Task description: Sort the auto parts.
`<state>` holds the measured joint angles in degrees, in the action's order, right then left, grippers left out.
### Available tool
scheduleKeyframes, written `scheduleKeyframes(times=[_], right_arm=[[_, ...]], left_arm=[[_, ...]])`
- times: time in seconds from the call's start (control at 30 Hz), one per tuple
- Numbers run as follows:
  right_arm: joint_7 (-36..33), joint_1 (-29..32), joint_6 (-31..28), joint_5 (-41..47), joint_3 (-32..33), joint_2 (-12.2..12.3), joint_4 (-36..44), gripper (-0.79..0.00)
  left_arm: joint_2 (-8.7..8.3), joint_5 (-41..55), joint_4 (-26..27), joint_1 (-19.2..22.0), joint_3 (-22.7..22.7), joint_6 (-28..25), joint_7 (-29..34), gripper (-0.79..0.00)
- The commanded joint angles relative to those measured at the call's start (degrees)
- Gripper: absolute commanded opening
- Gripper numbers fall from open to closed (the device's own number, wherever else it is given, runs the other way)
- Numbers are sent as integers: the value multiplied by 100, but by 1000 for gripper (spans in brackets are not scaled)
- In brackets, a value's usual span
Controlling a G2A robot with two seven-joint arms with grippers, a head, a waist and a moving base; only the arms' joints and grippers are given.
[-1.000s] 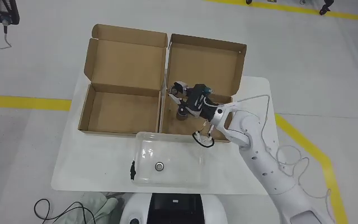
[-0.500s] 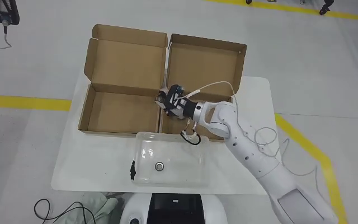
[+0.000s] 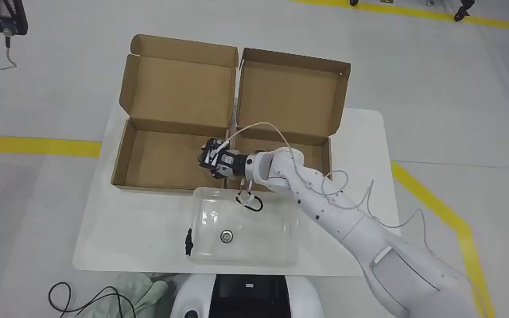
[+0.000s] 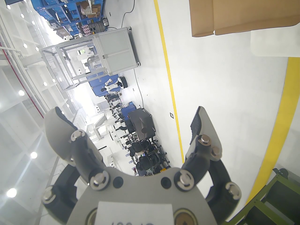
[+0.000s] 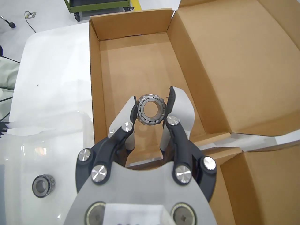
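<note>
The right end effector pinches a metal bearing by its round sides, just above the left box. It looks heavy, hard and slippery. The left end effector is open, empty

Left box open-topped under right pincer — side walls, raised lid hem it.

The right arm lies extended across the top view from lower right toward the left, elbow bent, its end effector clamped on a bearing between both fingers. The left end effector has its fingers spread wide.
</note>
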<state>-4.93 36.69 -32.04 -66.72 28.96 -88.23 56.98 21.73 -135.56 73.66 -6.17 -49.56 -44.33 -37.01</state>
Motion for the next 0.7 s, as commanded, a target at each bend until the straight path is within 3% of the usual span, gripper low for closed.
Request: scheduleKeyframes(times=[0.0, 0.67], right_arm=[[13, -72, 7, -13, -124, -117, -175, -785], [236, -389, 57, -180, -598, -912, -1441, -785]], left_arm=[[0, 0, 0, 0, 0, 0, 0, 0], [0, 0, 0, 0, 0, 0, 0, 0]])
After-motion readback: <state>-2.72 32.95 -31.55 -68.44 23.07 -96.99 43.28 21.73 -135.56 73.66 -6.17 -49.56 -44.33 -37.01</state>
